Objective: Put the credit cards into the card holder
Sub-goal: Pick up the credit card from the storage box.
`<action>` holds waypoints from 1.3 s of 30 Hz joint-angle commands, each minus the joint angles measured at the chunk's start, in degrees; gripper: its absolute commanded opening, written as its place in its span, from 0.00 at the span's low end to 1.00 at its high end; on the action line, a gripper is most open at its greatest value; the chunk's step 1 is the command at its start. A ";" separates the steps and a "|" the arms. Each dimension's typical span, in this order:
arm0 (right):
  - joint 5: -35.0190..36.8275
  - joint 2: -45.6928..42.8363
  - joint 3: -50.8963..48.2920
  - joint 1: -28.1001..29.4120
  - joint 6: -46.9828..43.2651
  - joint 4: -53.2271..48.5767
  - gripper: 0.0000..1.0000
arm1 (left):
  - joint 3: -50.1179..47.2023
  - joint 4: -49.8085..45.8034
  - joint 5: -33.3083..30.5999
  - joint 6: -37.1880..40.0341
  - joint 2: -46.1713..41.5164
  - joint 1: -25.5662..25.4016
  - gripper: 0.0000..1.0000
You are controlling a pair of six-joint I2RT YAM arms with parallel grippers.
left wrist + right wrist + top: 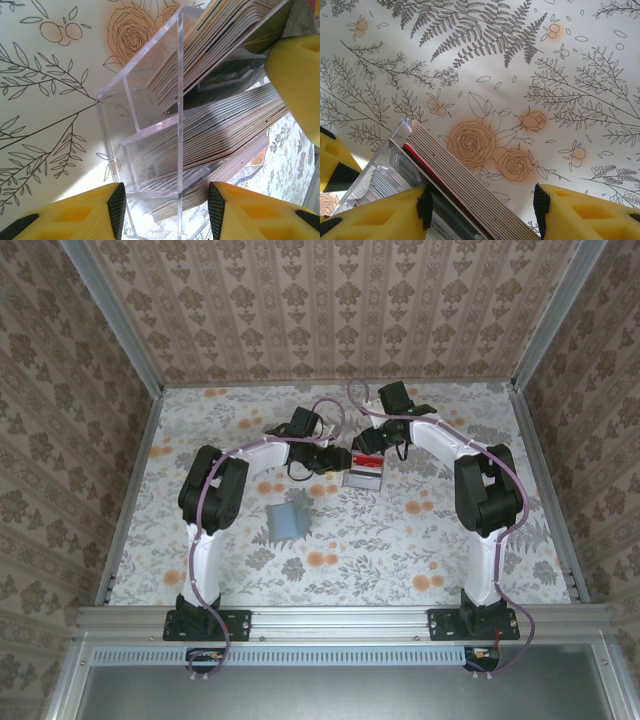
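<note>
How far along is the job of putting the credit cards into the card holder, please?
Nothing looks done yet: the card holder lies apart on the table with no card seen in it. In hand: the left gripper clamps the clear box, and the right gripper stands open around the credit cards stacked in it. Left: pull cards out and slot them into the holder.

walls (330, 310): beige damask wallpaper | tabletop (350, 550): white floral cloth, orange roses | frame (340, 618): aluminium rails
</note>
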 commanded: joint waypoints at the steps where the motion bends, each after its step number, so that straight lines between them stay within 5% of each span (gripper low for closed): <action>1: 2.67 -2.49 -0.45 -0.88 1.11 2.08 0.56 | -2.32 -5.02 -3.86 -0.05 3.43 0.19 0.48; 29: 1.23 -3.10 -0.58 -1.24 0.67 1.56 0.24 | -2.14 -5.17 -3.78 -0.05 3.37 0.19 0.48; 39: 0.53 -4.22 -0.70 -1.73 0.71 1.76 0.20 | -1.52 -6.13 -3.86 0.29 3.19 0.20 0.48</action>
